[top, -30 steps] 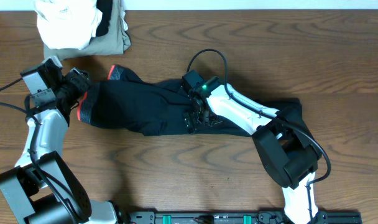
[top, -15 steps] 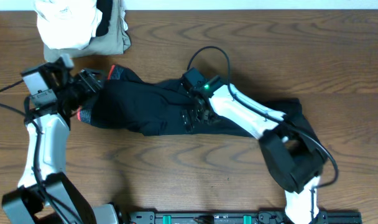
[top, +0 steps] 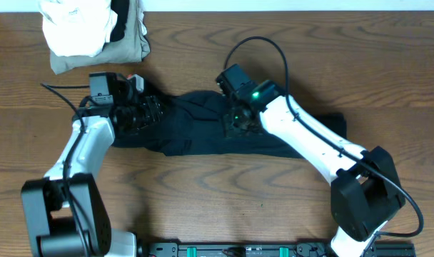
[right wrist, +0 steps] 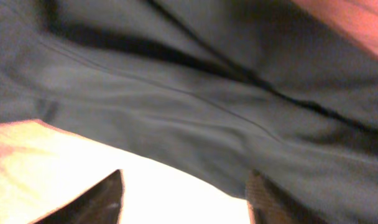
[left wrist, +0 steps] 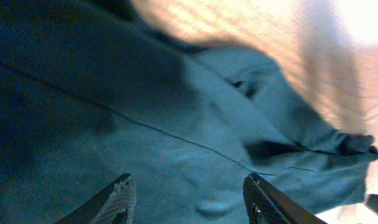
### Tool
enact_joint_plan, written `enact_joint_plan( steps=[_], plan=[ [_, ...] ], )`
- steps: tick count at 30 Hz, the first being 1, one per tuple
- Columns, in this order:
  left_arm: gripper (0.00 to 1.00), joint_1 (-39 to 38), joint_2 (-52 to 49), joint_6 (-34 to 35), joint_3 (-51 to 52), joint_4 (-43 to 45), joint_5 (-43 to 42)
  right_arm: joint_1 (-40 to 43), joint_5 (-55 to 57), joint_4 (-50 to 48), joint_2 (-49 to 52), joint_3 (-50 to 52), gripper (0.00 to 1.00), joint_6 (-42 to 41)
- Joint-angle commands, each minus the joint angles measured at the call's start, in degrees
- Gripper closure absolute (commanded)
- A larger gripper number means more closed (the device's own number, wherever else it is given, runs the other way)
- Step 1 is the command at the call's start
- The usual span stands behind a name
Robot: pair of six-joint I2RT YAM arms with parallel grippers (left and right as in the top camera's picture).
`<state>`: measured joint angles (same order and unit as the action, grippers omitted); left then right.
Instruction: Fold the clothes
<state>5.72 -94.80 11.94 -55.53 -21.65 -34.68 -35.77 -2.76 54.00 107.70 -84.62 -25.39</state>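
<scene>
The clothes (top: pixel 192 125), a long black garment, lie across the middle of the table, with a bit of red-orange edging (top: pixel 135 77) at their left end. My left gripper (top: pixel 147 113) is over that left end; in the left wrist view its fingers (left wrist: pixel 122 194) stand apart with dark fabric (left wrist: pixel 176 124) beyond them, so it is not shut on the clothes. My right gripper (top: pixel 237 123) hovers over the garment's middle. In the right wrist view the gripper (right wrist: pixel 186 193) is open at the fabric's (right wrist: pixel 207 106) edge, with bare table between its tips.
A white folded cloth (top: pixel 74 28) lies on a khaki-olive folded garment (top: pixel 131 46) at the back left corner. A black cable (top: pixel 263 44) loops above the right arm. The right arm's base (top: pixel 363 196) stands at the front right.
My left gripper has moved to the right, over the garment. The right gripper has risen toward the back and its jaws have narrowed.
</scene>
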Motion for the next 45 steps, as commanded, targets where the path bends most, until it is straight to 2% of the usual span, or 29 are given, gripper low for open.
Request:
enact_joint_plan(
  steps=[1, 3, 6, 9, 15, 22, 26, 33, 45],
  plan=[
    [0.42, -0.07, -3.82, -0.7, 0.02, -0.22, 1.36, 3.48, 2.1, 1.53, 0.63, 0.0, 0.61, -2.71],
    [0.42, -0.02, -6.27, -0.72, 0.02, -0.2, 1.36, 5.31, 2.08, 2.67, 0.63, 0.0, 0.78, -3.32],
    [0.42, -0.02, -9.44, -0.74, 0.02, -0.17, 1.36, 7.45, 1.86, 4.02, 0.66, 0.04, 0.92, -3.3],
    [0.42, -0.02, -11.23, -0.74, 0.02, -0.11, 1.46, 8.41, 1.9, 4.72, 0.66, 0.39, 0.93, -2.8],
    [0.43, 0.0, -12.17, 0.37, 0.02, -1.73, 8.92, 8.96, 2.08, 2.54, 0.66, 5.6, 0.93, -2.03],
    [0.41, -0.02, -12.17, 0.35, 0.02, -2.34, 10.82, 12.15, 0.98, 0.72, 0.66, 10.73, 0.96, -2.86],
    [0.32, -0.02, -12.17, 0.35, 0.02, -2.32, 11.26, 15.26, 1.01, -0.39, 0.66, 12.87, 0.99, -2.82],
    [0.26, -0.02, -12.17, 0.35, 0.02, -2.27, 11.39, 19.34, 1.01, -3.23, 0.66, 15.89, 0.99, -2.49],
    [0.23, 0.13, -12.17, 0.37, 0.02, -2.1, 11.47, 26.21, 2.36, -5.16, 0.7, 17.35, 0.99, -1.79]
  ],
)
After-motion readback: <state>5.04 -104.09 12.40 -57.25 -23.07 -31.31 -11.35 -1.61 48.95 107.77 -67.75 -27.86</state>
